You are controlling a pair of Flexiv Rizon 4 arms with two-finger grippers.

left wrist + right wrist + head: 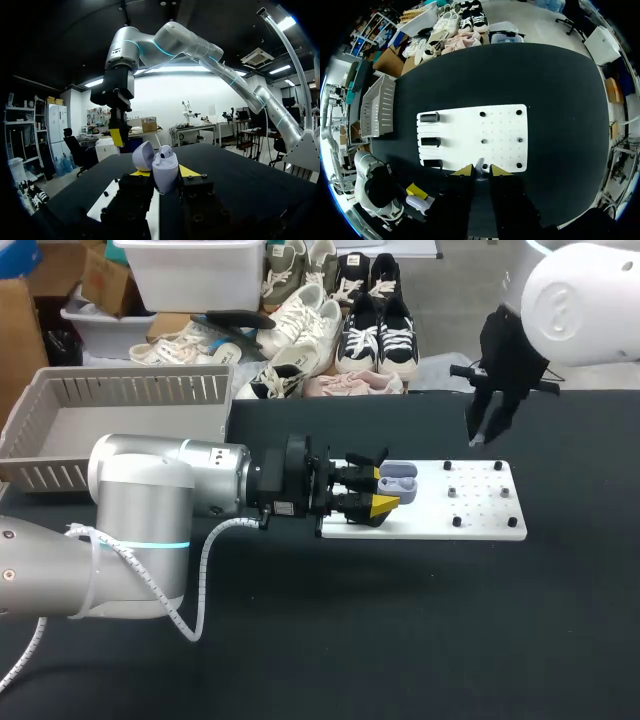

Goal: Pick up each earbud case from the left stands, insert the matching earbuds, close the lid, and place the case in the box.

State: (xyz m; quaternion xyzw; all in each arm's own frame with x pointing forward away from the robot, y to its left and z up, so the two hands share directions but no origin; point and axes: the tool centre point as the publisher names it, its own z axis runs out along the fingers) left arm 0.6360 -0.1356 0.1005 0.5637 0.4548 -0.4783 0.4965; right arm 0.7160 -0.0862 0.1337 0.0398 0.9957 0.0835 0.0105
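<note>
Left end effector: closed on the earbud case, with one yellow tip on each side of it.
Earbud case: pale purple and held between the fingers of the left end effector. It is up off the surface and stands nearly straight.
Lid: open, tipped back to one side of the case.
Top of the case: a small pale bump shows there in the left wrist view. It is too small to tell what it is.
Right end effector: points down over the white board, near one long edge. It hangs ahead of the left end effector and higher up. It is nearly closed. A small pale thing shows by its tips, held between them.
White board: lies flat on the surface, under the right end effector and just ahead of the left one.
Black stands: three in a row at the end of the board closest to the left end effector.
Pegs: small dark knobs spread over the other half of the board, below the right end effector.
Grey box: sits well behind the left end effector, beside its arm and far from the right end effector.
Surface: black, and it carries the board and the box.
</note>
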